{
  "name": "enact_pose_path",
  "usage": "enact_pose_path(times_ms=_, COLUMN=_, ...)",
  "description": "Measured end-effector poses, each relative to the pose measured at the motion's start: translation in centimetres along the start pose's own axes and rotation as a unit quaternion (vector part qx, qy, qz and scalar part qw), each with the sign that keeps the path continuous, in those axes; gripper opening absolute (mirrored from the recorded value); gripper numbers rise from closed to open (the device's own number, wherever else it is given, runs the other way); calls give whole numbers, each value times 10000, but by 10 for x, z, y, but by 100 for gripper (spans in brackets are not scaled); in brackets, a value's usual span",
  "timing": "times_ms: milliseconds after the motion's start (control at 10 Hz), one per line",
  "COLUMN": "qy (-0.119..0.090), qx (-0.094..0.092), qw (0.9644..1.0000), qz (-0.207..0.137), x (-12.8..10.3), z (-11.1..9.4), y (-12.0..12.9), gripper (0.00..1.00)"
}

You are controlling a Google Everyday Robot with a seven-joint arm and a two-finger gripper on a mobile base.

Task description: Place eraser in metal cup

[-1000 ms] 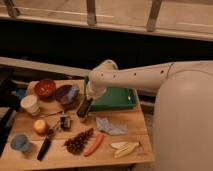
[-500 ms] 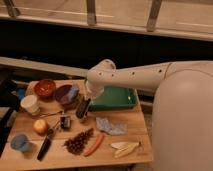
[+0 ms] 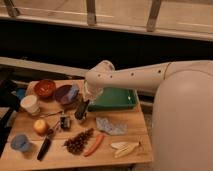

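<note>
Tool low over the middle of a crowded counter.

From the left, the counter (image 3: 135,150) carried a blue cup (image 3: 19,142), a white cup (image 3: 30,104), a red bowl (image 3: 44,88), an apple (image 3: 40,126), a black stick (image 3: 44,148), a purple bowl (image 3: 65,93), a bunch of dark grapes, a carrot (image 3: 93,145), a grey cloth (image 3: 111,126), a green tray (image 3: 114,99) and a banana (image 3: 124,147). The tool (image 3: 81,114) hung just right of the purple bowl, a dark block, the gripper itself, at its tip; its grip couldn't be made out. No writing was readable.
</note>
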Motion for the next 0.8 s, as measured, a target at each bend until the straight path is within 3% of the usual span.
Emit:
enact_pose_path(times_ms=200, qy=-27, qx=2, qw=10000, qz=-19, x=0, z=-1, y=3, gripper=80)
enact_pose_path(times_ms=800, qy=-111, qx=19, qw=9999, qz=-69, x=-2, z=-7, y=7, gripper=80)
